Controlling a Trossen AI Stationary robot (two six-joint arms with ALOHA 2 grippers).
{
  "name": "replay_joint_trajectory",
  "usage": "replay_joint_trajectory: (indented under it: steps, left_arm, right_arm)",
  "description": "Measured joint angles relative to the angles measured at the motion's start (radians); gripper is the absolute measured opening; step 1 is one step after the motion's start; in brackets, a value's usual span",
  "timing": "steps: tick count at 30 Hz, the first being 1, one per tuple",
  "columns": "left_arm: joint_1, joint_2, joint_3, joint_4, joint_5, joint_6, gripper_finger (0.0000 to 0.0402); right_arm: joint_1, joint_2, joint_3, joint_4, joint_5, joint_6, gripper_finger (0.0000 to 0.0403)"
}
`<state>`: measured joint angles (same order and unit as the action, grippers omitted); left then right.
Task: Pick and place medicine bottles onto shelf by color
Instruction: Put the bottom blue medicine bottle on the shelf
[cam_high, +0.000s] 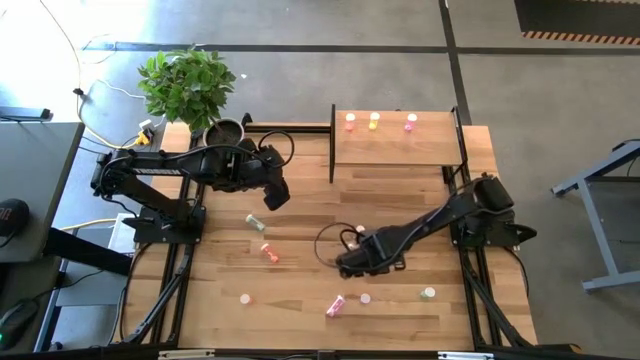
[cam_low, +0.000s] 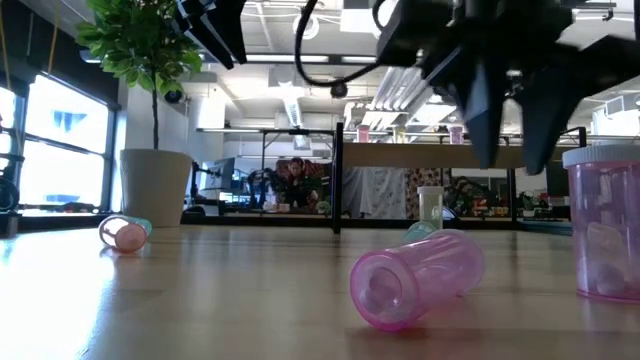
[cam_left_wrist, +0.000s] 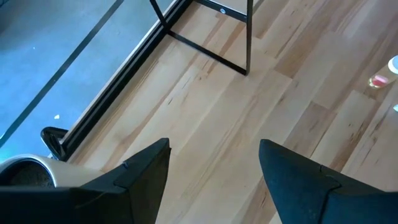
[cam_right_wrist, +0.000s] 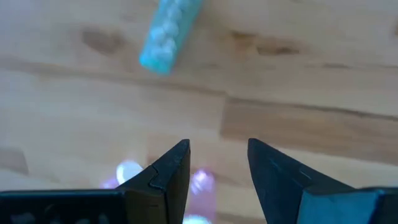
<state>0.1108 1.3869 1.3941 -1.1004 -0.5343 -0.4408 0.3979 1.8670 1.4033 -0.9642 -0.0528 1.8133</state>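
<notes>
Worktop (cam_high: 300, 280): several bottles remain loose, some lying, some upright.
Shelf (cam_high: 395, 150): three bottles placed along its far edge; sorting judged early.
Right gripper (cam_high: 352, 262): fingers apart, empty, over worktop bottles.
Left gripper (cam_high: 277, 197): fingers wide apart, empty.

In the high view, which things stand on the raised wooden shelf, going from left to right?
Orange-red small bottle → yellow small bottle → pink small bottle, all three near the far edge of the light-wood shelf.
</notes>
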Motion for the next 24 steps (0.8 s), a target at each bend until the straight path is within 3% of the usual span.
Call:
replay_joint_trajectory:
  steps: [12,24]
  left_arm:
    - [0.0,0.0,0.0,-0.001,0.023,-0.024,0.0239]
    - [0.0,0.001,0.0,0.0,0.028,-0.027,0.0239]
  right_arm:
    - [0.11,-0.109,0.0,-0.231,0.016,-0.041,0.0152]
    - [0.247,-0.342,-0.217,-0.167,0.018,0.11,0.0152]
